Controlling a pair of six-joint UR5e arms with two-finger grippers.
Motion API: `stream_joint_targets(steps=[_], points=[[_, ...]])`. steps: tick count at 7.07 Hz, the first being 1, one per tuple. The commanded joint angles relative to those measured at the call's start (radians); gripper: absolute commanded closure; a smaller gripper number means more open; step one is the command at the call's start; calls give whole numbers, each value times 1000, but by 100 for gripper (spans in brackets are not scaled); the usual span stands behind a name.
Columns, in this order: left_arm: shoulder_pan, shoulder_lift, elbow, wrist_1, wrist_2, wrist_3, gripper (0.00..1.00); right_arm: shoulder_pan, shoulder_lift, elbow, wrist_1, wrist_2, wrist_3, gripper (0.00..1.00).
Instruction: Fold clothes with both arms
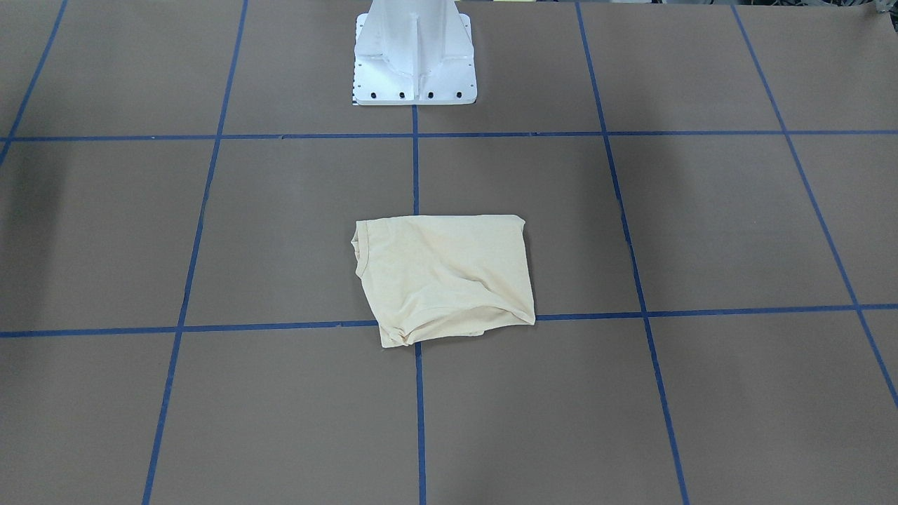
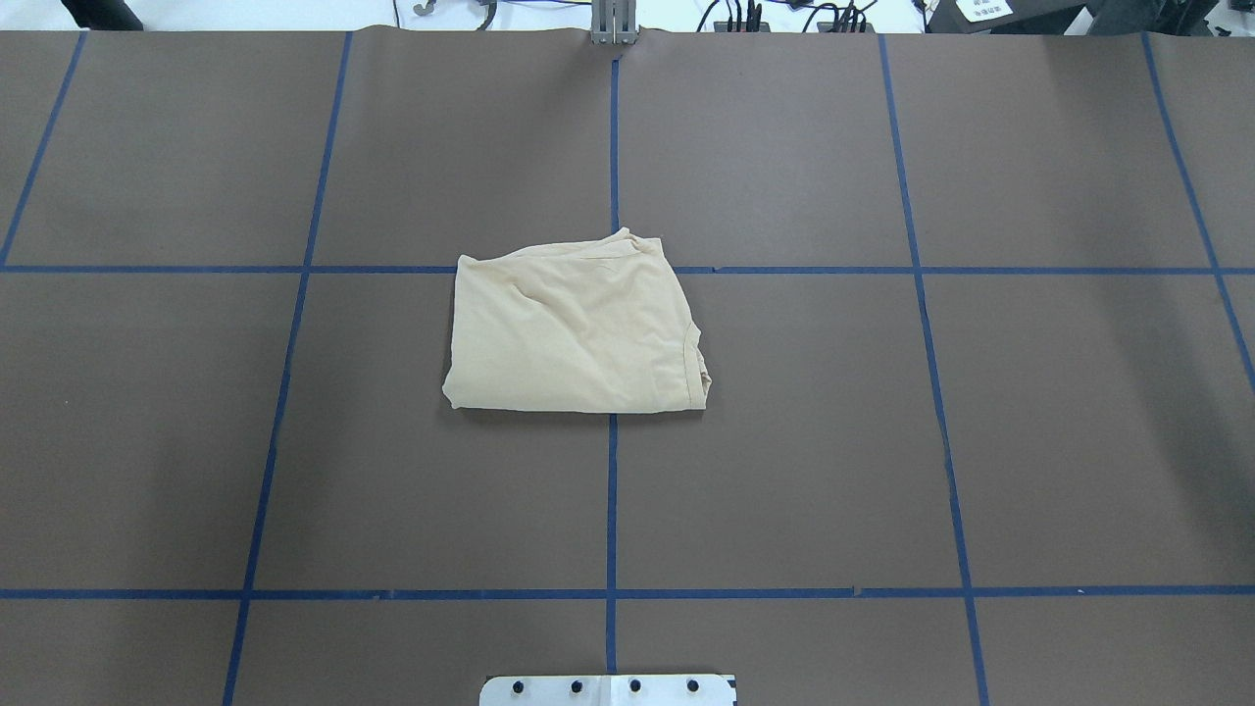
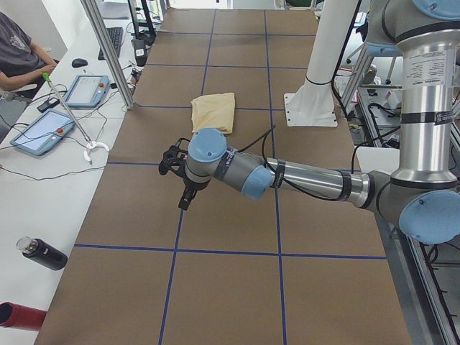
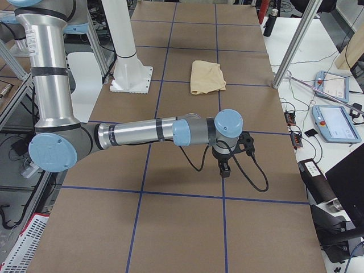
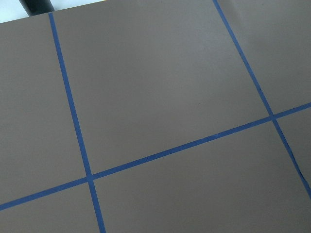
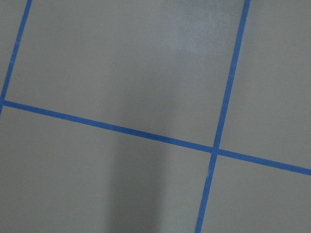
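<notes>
My left hand (image 3: 185, 201) hung over the desk (image 2: 784, 441) on my stretched-out left arm (image 3: 309, 180), fingers pointing down. It showed only from the side, so I could not tell whether it was wide or narrow. It was apart from the cloth, and under it lay only brown desk surface crossed by blue tape lines (image 5: 73, 116).

My right hand (image 4: 224, 169) hung the same way at the other end, on my right arm (image 4: 142, 133), with a black cable (image 4: 256, 176) looping off it. How far open it was, I could not tell either. It was also apart from the cloth.

The T-shirt (image 2: 574, 333) lay well apart from both hands, between them on the middle of the desk. It was folded into a rough, rumpled rectangle over 1 crossing of the tape, and its ribbed collar edge (image 2: 698, 363) was on the side toward my right hand. The white pedestal (image 1: 414, 63) stood beyond it on my side.
</notes>
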Motion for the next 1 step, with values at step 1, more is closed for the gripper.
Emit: stream_joint_targets(steps=[1], points=[[0, -6, -2, 0, 2, -2, 0, -15, 2, -2, 1, -38, 2, 0]])
